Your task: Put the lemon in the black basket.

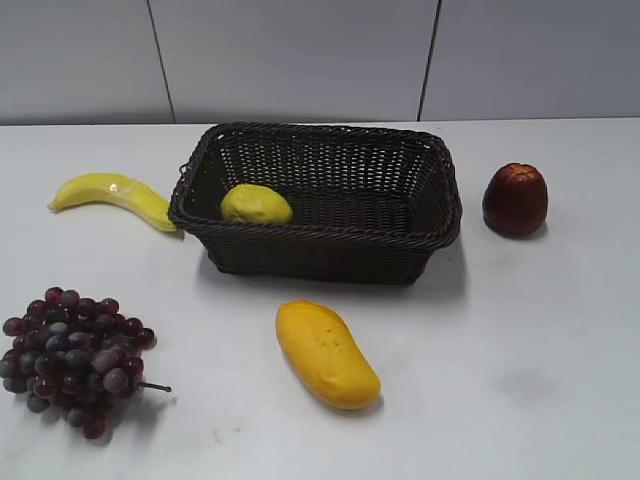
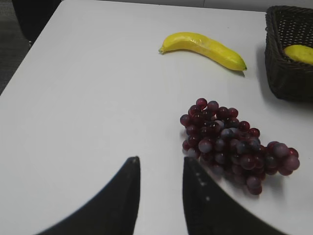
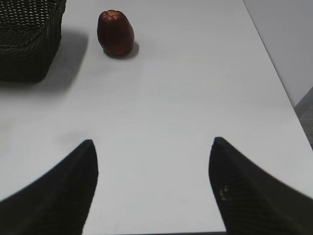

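Note:
The yellow-green lemon [image 1: 256, 204] lies inside the black basket [image 1: 430, 225], at its left end; the left wrist view shows it [image 2: 299, 53] over the basket's rim [image 2: 286, 78]. A corner of the basket shows in the right wrist view [image 3: 29, 44]. My left gripper [image 2: 161, 164] is open and empty above the table, just left of the grapes [image 2: 234, 142]. My right gripper [image 3: 152, 147] is wide open and empty over bare table near the front edge. Neither gripper shows in the exterior view.
A banana [image 1: 115, 195] lies left of the basket. A grape bunch [image 1: 72, 355] sits at the front left. A mango [image 1: 325, 352] lies in front of the basket. A dark red fruit [image 1: 515, 198] stands right of it. The table's right edge [image 3: 279, 73] is close.

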